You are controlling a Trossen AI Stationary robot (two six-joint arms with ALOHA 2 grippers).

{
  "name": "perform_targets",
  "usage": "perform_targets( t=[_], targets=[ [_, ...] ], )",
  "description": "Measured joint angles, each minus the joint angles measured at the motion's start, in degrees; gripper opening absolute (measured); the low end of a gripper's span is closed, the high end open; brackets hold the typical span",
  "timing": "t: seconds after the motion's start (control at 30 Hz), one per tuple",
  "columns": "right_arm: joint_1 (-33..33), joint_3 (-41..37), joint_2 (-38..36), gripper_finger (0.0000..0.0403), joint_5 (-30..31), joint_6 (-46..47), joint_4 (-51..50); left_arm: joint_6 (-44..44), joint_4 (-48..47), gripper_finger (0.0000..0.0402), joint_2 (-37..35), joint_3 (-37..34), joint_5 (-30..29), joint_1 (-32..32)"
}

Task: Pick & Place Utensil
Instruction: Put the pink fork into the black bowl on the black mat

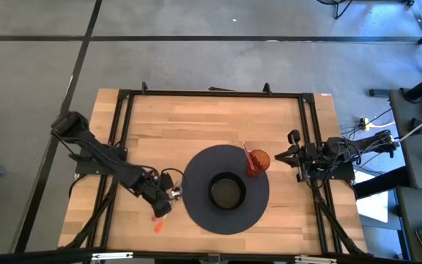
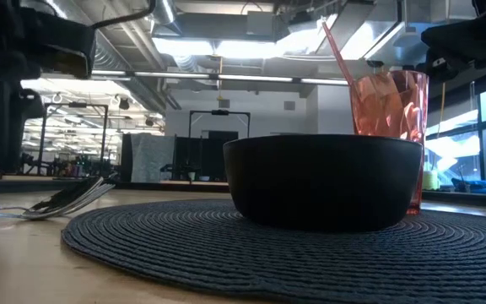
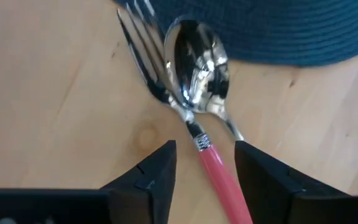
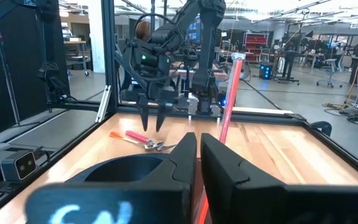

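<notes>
Left wrist view has the left gripper (image 3: 201, 168) poised right over the utensils, fingers spread and gripping nothing, the pink handle (image 3: 219, 177) of the fork (image 3: 197, 62) running up between them and the spoon (image 3: 145, 59) lying just beside it, the fork's tines reaching the edge of the dark placemat (image 3: 278, 31). High view shows the black bowl (image 1: 227, 192) centred on that mat beyond the fingertips, an orange cup (image 1: 258, 160) further across, and the right gripper (image 1: 293, 155) waiting at the table's right edge with its fingers drawn nearly together, empty.

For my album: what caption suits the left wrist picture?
Open left gripper straddling a pink-handled fork beside a spoon.
</notes>
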Motion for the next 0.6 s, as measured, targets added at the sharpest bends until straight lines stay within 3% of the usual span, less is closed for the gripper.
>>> perform_targets(
  t=[0.6],
  targets=[
    [0.0,0.0,0.0,0.0025,0.0,0.0,-0.1,-3.6,2.5,0.0164,5.6,0.0,2.3,-0.7]
  ],
)
